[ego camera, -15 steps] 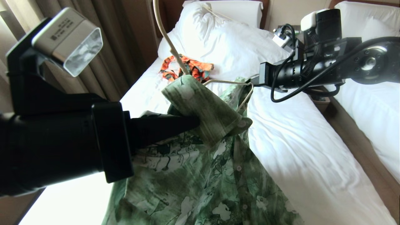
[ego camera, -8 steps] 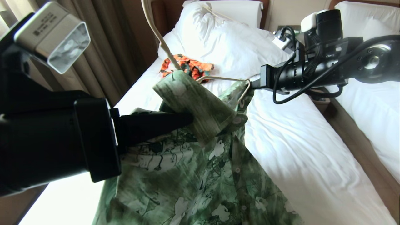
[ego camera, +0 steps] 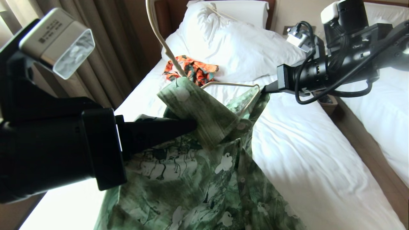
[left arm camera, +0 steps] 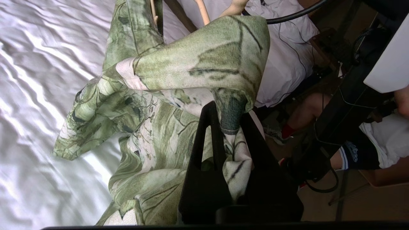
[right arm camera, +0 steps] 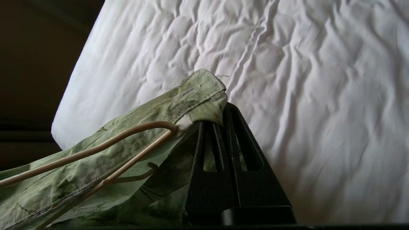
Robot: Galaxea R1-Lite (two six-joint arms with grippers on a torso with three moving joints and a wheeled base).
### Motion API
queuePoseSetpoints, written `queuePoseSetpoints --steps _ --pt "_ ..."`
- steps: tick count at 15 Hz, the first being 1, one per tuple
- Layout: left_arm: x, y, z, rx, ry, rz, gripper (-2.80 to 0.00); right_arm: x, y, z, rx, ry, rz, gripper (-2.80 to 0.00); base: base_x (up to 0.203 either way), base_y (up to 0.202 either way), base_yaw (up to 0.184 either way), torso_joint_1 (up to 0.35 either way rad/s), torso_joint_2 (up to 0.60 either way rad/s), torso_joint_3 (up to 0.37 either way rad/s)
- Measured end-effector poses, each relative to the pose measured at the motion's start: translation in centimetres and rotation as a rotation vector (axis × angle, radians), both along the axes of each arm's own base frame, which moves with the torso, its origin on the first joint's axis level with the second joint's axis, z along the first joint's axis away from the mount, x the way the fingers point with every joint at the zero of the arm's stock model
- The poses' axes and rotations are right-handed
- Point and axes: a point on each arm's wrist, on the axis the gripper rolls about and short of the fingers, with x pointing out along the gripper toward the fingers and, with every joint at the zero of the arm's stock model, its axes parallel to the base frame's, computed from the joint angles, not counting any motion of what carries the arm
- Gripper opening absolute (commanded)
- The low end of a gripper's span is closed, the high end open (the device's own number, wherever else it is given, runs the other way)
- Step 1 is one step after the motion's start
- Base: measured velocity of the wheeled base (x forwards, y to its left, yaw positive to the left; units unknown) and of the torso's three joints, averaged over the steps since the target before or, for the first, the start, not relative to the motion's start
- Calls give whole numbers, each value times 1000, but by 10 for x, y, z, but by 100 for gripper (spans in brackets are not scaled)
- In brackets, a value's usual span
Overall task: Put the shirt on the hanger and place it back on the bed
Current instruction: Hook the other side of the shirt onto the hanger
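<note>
Both hands (ego camera: pixel 191 125) (ego camera: pixel 266 89) pinch the shirt (ego camera: pixel 204 179), with the hanger (ego camera: pixel 230 84) in view.

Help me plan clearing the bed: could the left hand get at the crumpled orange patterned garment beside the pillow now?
Probably not yet. The left hand is shut on the green flower-print shirt, and that shirt and the thin cream hanger hang between it and the orange patterned garment.

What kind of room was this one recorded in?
Most likely a hotel-style twin bedroom: a white-sheeted bed with a pillow against a dark wooden headboard, a second white bed beside it across a narrow gap, and heavy curtains on the left.
</note>
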Motion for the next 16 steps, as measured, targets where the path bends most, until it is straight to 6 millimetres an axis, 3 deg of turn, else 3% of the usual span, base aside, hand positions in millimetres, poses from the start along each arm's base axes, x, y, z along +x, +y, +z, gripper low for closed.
queuePoseSetpoints --steps 10,16 --pt "1 -3 -7 17 12 -8 -280 -2 -2 9 20 -40 1 -280 0 0 0 0 0 0" --pt "1 -2 -6 16 9 0 -280 -23 -1 15 0 7 27 -280 0 0 0 0 0 0"
